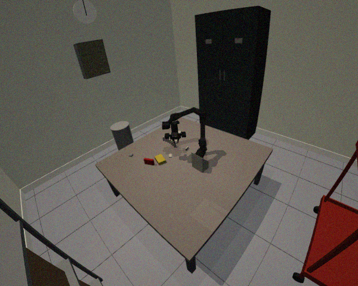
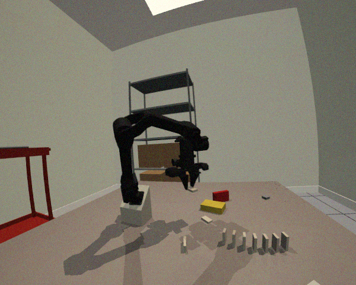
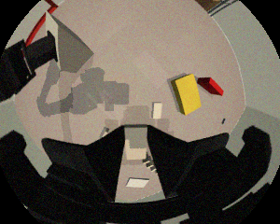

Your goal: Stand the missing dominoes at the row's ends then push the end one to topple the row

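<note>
My gripper (image 1: 175, 143) (image 2: 190, 187) (image 3: 135, 129) is shut on a pale domino (image 2: 192, 189) (image 3: 136, 153), held above the table, away from the row. A row of several dominoes (image 2: 264, 243) (image 3: 150, 164) stands upright in the exterior view, at the right; the arm partly hides it in the top view. Another domino (image 1: 170, 155) (image 2: 206, 219) (image 3: 157, 110) lies flat between the row and the yellow block. One more domino (image 1: 187, 148) (image 2: 184, 244) (image 3: 105, 133) stands on edge, apart from the row at its left in the exterior view.
A yellow block (image 1: 160, 159) (image 2: 212, 206) (image 3: 187, 94) lies beside a red block (image 1: 148, 161) (image 2: 220, 195) (image 3: 211, 86). A small dark object (image 1: 130, 155) (image 2: 265, 197) (image 3: 223, 120) lies farther out. A flat white piece (image 3: 137, 182) lies beyond the row. The arm stands on a pale base block (image 1: 199, 162) (image 2: 136, 211).
</note>
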`<state>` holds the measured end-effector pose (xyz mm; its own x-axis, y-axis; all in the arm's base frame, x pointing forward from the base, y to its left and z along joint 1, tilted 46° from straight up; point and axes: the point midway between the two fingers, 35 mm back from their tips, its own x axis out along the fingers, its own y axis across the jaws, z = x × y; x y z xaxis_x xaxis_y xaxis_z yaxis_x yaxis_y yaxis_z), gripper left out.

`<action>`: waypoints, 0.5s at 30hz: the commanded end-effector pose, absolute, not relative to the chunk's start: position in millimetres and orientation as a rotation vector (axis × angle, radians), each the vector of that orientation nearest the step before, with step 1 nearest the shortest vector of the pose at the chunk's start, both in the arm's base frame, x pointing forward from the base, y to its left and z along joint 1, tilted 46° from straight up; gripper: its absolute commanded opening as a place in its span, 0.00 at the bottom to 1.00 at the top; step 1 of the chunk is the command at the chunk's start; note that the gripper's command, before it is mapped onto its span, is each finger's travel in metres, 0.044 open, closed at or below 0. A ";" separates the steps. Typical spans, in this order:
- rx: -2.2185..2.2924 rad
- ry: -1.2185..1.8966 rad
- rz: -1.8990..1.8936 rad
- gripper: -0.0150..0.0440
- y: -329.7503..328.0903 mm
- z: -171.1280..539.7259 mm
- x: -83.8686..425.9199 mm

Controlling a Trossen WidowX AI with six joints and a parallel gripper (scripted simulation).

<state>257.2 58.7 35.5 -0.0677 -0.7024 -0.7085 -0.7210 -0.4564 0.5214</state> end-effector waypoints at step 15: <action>-1.155 1.772 -0.059 0.44 -102.0 187.8 373.6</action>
<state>372.1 -84.3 172.6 -0.0549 -0.7042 -0.7078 -0.7683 0.4826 -0.4206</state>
